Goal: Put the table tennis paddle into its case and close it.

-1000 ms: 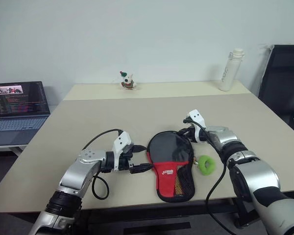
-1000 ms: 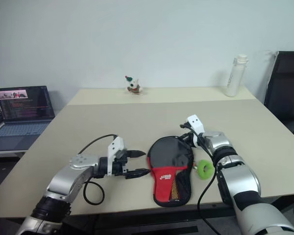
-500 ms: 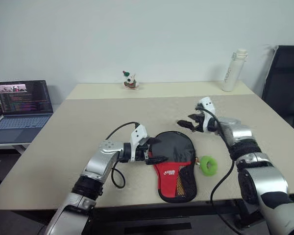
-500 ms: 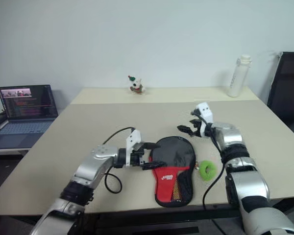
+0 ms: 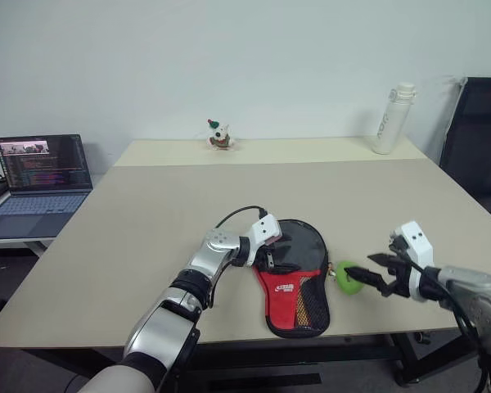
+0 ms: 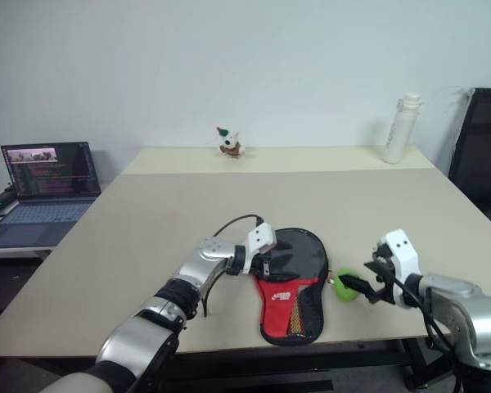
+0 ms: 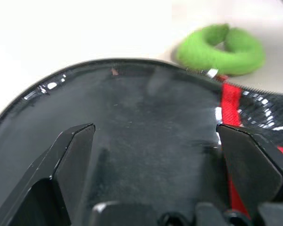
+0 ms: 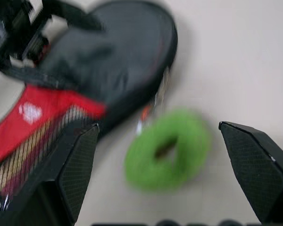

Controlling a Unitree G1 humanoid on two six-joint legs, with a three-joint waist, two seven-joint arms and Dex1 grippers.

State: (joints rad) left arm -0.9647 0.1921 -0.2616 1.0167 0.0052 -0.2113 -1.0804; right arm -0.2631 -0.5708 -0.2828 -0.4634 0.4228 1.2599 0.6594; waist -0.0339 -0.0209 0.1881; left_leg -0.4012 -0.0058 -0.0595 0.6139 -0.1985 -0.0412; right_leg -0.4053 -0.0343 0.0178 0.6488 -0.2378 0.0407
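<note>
Fingers of left gripper (image 5: pixel 280 258) spread wide, empty, over case (image 5: pixel 295 282) at lower centre; right gripper (image 5: pixel 382 274) wide, empty. We risk shoving case across surface (image 5: pixel 147 213).

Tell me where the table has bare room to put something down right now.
The table is bare from the case back to the toy figure and bottle, and along the side nearest the laptop. It is crowded near the front edge: left gripper over the case, green ring beside it, right gripper open at the ring.
</note>
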